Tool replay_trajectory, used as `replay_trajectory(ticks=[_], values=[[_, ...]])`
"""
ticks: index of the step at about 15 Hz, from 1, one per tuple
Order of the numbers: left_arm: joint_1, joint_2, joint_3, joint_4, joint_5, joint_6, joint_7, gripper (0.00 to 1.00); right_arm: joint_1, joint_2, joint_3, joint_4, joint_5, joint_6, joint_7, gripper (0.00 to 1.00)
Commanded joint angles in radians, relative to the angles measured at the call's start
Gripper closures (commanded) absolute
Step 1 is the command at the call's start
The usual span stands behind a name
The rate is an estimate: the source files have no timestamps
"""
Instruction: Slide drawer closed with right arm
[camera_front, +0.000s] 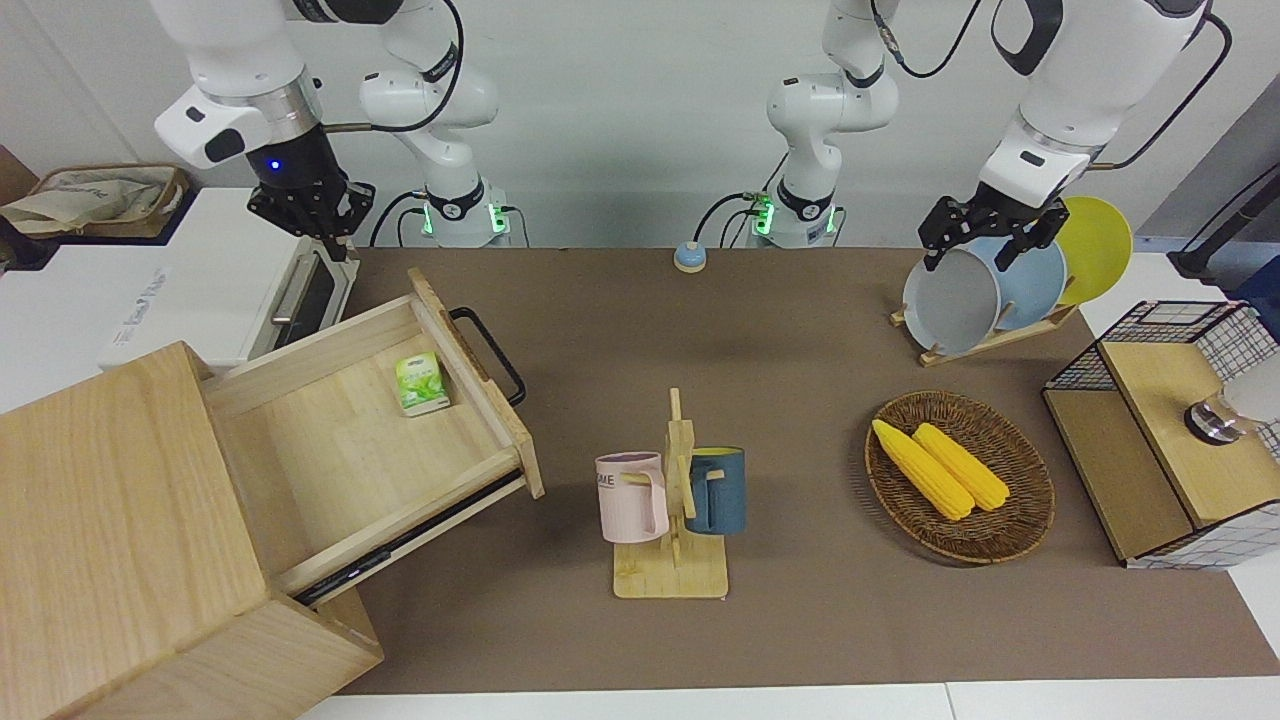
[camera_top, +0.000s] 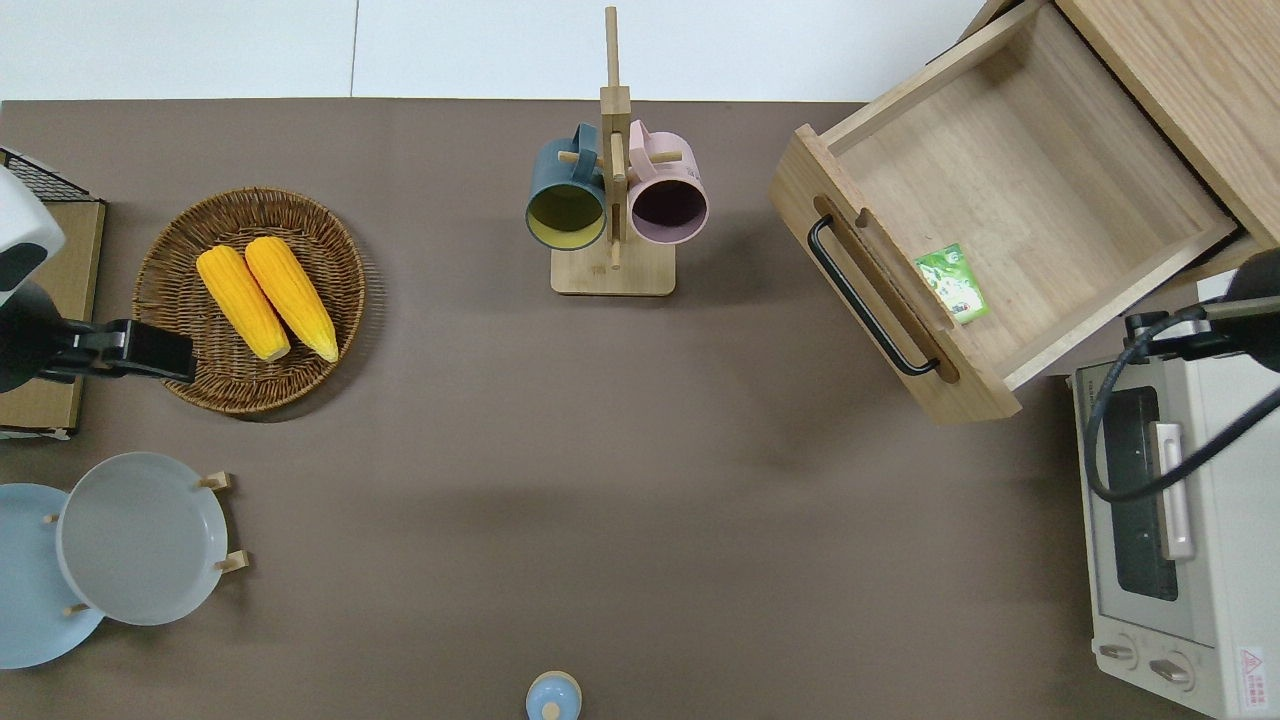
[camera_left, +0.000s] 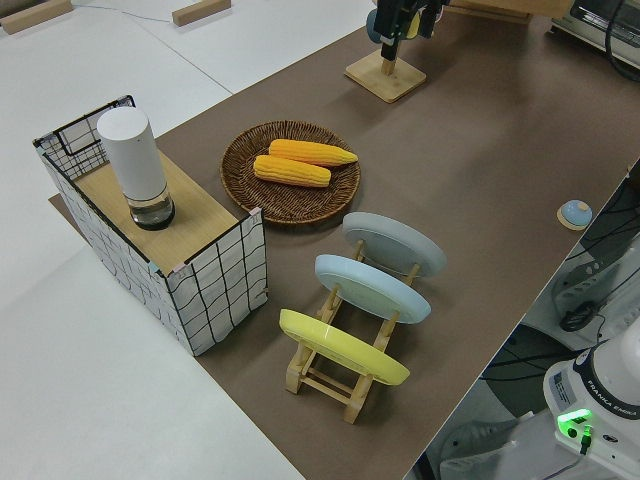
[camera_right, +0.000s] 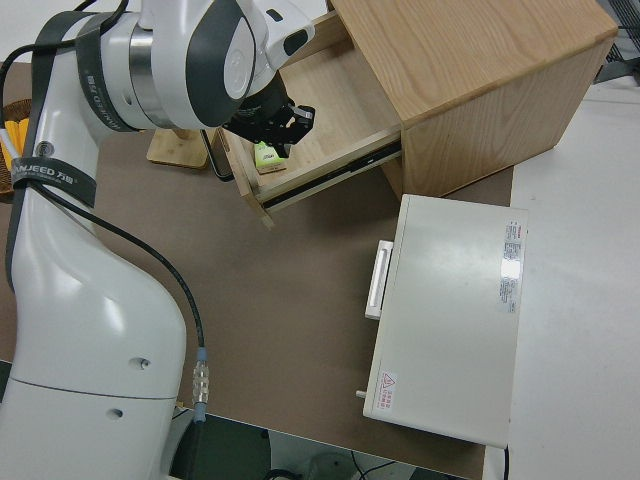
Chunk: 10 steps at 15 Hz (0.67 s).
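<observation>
The drawer (camera_front: 370, 440) is a wide pale wood tray pulled far out of the pale wood cabinet (camera_front: 110, 520). Its black loop handle (camera_front: 490, 350) faces the middle of the table. The drawer also shows in the overhead view (camera_top: 1020, 190) and the right side view (camera_right: 320, 130). A small green packet (camera_front: 418, 385) lies inside, against the front panel. My right gripper (camera_front: 308, 225), with its blue light, is shut and empty. It hangs over the end of the white toaster oven (camera_top: 1170, 520) nearest the drawer, apart from the drawer. It also shows in the right side view (camera_right: 283, 128). My left arm is parked.
A wooden mug rack (camera_front: 672, 500) with a pink and a blue mug stands mid-table. Toward the left arm's end are a wicker basket (camera_front: 1020, 520) with two corn cobs, a plate rack (camera_front: 990, 290) and a black-wire-and-wood box (camera_front: 1170, 430). A small blue knob (camera_front: 689, 257) lies near the robots.
</observation>
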Motion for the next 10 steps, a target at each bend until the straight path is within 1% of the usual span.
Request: replay_trajectory(ticks=[1, 2, 3, 4, 7, 10], values=[[0.005, 0.011, -0.007, 0.026, 0.017, -0.020, 0.010, 0.01, 0.001, -0.020, 0.009, 0.054, -0.027, -0.078, -0.002, 1.000], [0.005, 0.011, -0.007, 0.026, 0.017, -0.020, 0.010, 0.01, 0.003, -0.020, 0.010, 0.071, -0.027, -0.081, 0.005, 1.000], [0.005, 0.011, -0.007, 0.026, 0.017, -0.020, 0.010, 0.01, 0.003, -0.020, 0.012, 0.080, -0.024, -0.084, 0.021, 1.000], [0.005, 0.011, -0.007, 0.026, 0.017, -0.020, 0.010, 0.01, 0.003, -0.021, 0.019, 0.082, -0.018, -0.086, 0.044, 1.000], [0.005, 0.011, -0.007, 0.026, 0.017, -0.020, 0.010, 0.01, 0.003, -0.025, 0.079, 0.088, -0.018, -0.089, 0.154, 1.000], [0.005, 0.011, -0.007, 0.026, 0.017, -0.020, 0.010, 0.01, 0.003, -0.025, 0.159, 0.088, -0.029, -0.087, 0.269, 1.000]])
